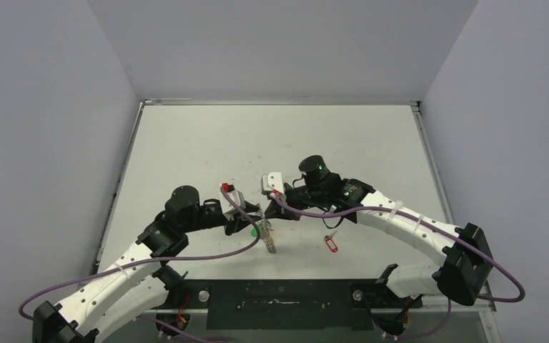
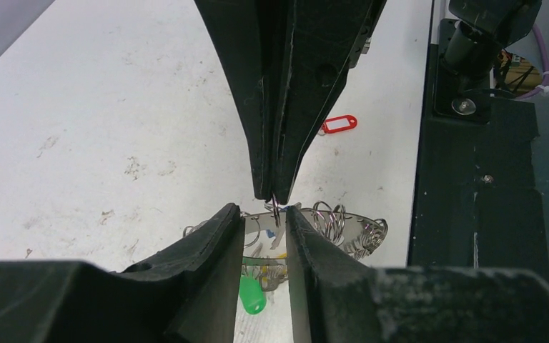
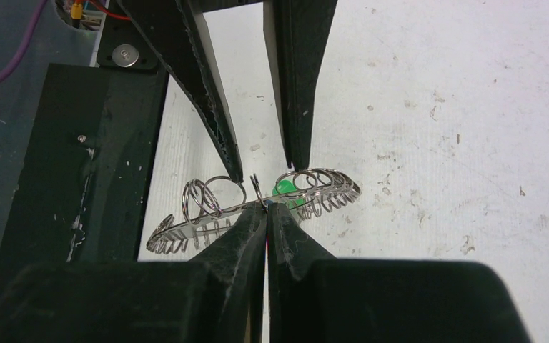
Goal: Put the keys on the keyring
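White and scuffed, the worktop (image 1: 207, 143) is seen beneath both arms. Near the middle of its near edge, the flat grey metal keyring (image 3: 186, 230) is clamped at its rim by the right gripper (image 3: 266, 207). The left gripper (image 2: 263, 211) is spread around one thin wire loop (image 3: 257, 187). The ring is best held level and steady. The red-tagged key (image 2: 338, 123) is seen lying flat towards the right edge.
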You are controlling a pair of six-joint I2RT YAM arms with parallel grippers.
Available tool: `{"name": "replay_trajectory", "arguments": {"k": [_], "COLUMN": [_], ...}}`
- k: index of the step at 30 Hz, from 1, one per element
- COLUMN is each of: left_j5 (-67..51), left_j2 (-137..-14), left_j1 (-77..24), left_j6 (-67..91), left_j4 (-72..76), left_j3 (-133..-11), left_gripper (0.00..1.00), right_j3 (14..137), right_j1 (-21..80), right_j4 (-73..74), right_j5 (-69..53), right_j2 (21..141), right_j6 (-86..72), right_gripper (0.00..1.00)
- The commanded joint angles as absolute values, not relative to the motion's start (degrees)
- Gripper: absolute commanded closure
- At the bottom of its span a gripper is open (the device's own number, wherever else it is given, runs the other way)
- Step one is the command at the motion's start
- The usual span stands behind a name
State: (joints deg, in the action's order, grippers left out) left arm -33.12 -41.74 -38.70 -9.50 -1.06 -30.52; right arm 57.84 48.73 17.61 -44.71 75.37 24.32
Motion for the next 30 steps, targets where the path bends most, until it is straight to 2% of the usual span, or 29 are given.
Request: {"name": "replay_trajectory", "arguments": {"k": [1, 5, 16, 20, 24, 28, 30], "left_j5": [-36.1, -36.5, -34.5, -33.6, -33.3, -32.7, -32.1], "left_j2": [-44.1, -45.4, -46.7, -46.8, -47.3, -47.2, -46.7], "left_j1": [-39.2, -39.6, -40.8, -41.0, -41.3, -41.4, -41.4], "left_j6": [-9.9, -10.4, -12.5, -12.4, -12.3, -11.8, -11.4], "left_j4": [2.3, 2.1, -2.5, -2.6, -2.5, -1.9, -1.3], "left_j3": [-34.4, -34.8, -35.4, -35.0, -35.2, -35.1, -34.7], "left_gripper": [0.76, 0.81, 0.77, 0.84, 1.0, 1.0, 1.0], "right_j3": [61.2, 61.4, 62.0, 62.0, 62.1, 62.3, 62.4], "right_j1": [48.4, 48.4, 48.4, 48.4, 48.4, 48.4, 48.4], "right_j4": [16.4, 16.6, 16.8, 17.0, 17.3, 17.6, 17.4], "right_j5": [-44.3, -43.9, -43.8, -44.4, -44.6, -44.5, -44.3], "right_j2": [73.2, 73.2, 73.4, 73.5, 73.5, 73.5, 73.3], "right_j6": [23.7, 23.6, 23.1, 23.2, 23.3, 23.5, 23.3], "right_gripper": [1.0, 1.0, 1.0, 1.0, 1.0, 1.0, 0.9]}}
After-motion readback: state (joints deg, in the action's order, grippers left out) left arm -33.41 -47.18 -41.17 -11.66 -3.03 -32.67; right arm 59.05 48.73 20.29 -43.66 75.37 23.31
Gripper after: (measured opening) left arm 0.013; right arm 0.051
